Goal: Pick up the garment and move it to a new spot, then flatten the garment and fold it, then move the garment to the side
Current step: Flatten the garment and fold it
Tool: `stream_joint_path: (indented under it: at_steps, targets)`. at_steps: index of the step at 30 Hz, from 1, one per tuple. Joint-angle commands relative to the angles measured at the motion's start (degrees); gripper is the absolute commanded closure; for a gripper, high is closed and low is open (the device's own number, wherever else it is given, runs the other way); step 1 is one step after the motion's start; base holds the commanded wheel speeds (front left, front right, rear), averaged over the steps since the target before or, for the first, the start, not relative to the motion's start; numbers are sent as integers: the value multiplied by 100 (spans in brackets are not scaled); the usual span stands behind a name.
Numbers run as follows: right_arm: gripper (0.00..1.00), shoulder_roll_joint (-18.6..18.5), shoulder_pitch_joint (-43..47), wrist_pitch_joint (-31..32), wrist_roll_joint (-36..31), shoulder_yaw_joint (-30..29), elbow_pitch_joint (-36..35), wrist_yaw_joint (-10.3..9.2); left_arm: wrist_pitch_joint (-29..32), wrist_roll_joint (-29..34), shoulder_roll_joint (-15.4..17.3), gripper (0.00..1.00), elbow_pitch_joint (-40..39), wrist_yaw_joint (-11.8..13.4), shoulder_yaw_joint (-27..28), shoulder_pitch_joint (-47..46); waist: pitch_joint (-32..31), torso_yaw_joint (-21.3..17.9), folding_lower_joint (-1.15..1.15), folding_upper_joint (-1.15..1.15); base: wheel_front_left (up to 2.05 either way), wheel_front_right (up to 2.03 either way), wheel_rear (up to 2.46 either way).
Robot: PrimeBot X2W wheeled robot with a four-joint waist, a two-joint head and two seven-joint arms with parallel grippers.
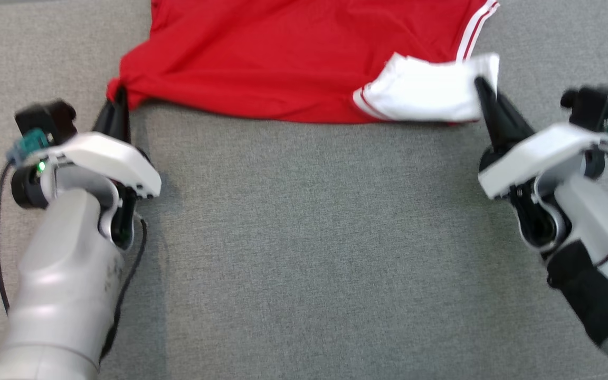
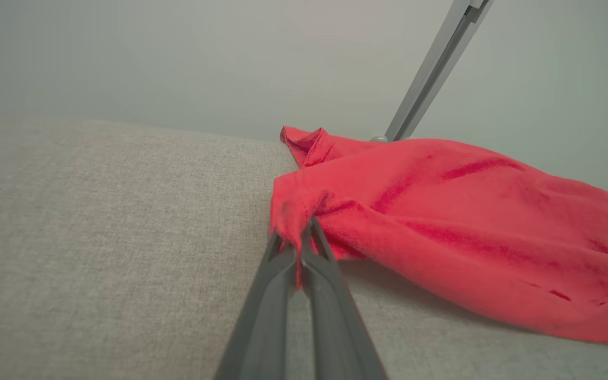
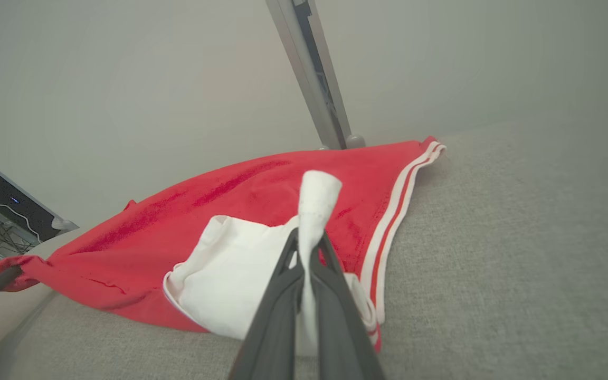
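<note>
Red garment [image 1: 283,58] w/ white section [image 1: 425,89], stripe-trimmed, lies across far part of grey fabric surface [image 1: 304,237]. L gripper [image 1: 119,97] fingers together, clamped on bunched red corner; R gripper [image 1: 482,87] likewise clamped on white section's edge. Metal post [image 3: 312,74] stands behind garment.

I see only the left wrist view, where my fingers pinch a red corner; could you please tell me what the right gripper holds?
Observer: The right gripper is shut on a white section of the red garment.
Operator: Does that section lie flat?
Observer: No, it lies doubled over the red cloth, its striped hem toward the left gripper.
Operator: Any other trim?
Observer: White and red stripes run along the garment's right edge.
</note>
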Motion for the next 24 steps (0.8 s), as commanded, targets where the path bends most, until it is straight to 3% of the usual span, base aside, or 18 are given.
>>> stream_joint_path:
  at_steps: [1,8,16,24]
  targets:
    - [100,-49,282,-30,25,-173,-151,1,-19,92,-8,100,-151,18,79,208,-126,41,0,0,0,0,0]
    - [100,40,2221,-29,-411,-1004,-1237,1,-13,545,-95,100,-1205,38,504,1816,-770,-22,0,0,0,0,0]
    - [100,2,3972,-29,-838,-1510,-2225,1,-13,811,-224,100,-2243,172,791,3592,-1510,-15,0,0,0,0,0]
    - [100,-260,5418,-29,-1165,-1917,-2908,1,339,880,-186,100,-3420,526,701,5119,-2075,108,0,0,0,0,0]
